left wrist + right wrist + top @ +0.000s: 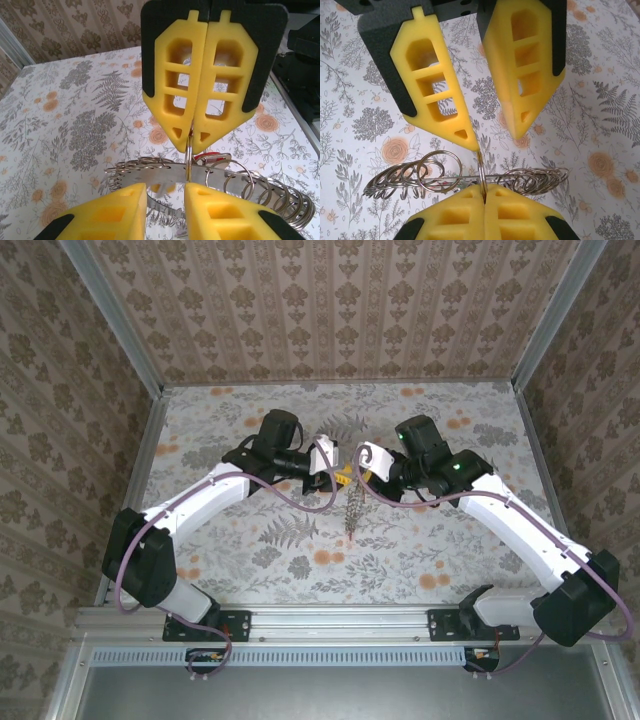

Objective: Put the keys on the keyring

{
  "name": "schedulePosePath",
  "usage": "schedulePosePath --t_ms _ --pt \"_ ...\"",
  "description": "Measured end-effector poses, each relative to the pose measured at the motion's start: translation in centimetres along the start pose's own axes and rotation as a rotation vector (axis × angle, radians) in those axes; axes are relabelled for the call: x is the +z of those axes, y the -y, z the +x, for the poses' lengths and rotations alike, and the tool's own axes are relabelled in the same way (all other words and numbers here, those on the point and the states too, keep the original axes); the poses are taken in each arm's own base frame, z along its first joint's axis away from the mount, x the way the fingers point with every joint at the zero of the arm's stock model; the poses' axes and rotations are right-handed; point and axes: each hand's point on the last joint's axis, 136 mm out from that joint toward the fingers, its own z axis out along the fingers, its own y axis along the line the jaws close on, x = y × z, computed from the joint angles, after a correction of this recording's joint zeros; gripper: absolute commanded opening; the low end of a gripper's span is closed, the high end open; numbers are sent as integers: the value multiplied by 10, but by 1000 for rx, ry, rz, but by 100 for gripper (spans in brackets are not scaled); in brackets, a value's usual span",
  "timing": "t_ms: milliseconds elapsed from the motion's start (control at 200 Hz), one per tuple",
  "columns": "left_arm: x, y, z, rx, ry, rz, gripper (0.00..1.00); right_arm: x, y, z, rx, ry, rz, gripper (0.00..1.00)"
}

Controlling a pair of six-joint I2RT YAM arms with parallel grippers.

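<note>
My right end effector (484, 187) is closed completely, and its two yellow pads pinch a single ring (481, 169) that stands upright out of the keyring (395, 180). The keyring is a long bunch of many thin silver rings along a flat metal strip, and it lies crosswise just in front of these pads. My left end effector (495, 140) comes from the opposite side with a narrow gap between its fingers. The tip of one finger is just beside the top of the pinched ring, and the other finger stands apart from it. In the left wrist view the keyring (170, 175) lies directly in front of the gap of the left end effector (165, 186), and a red key head (206, 158) shows behind the strip, under the closed right end effector (189, 148). From above, the keyring (352, 508) is between both end effectors, over the flowered worktop (450, 560). I cannot tell if it touches the worktop.
</note>
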Motion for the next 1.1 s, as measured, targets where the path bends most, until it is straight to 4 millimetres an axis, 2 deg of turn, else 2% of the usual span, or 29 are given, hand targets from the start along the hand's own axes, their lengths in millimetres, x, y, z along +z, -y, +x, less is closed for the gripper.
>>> schedulePosePath --t_ms 455,860,1100 --pt "-1 0 -20 26 88 20 28 -3 2 -1 -7 -16 16 0" --pt "-1 2 -21 23 92 32 29 -2 7 -5 -17 3 42 0" --pt "-4 2 -14 -6 85 41 28 1 9 -4 -20 8 48 0"
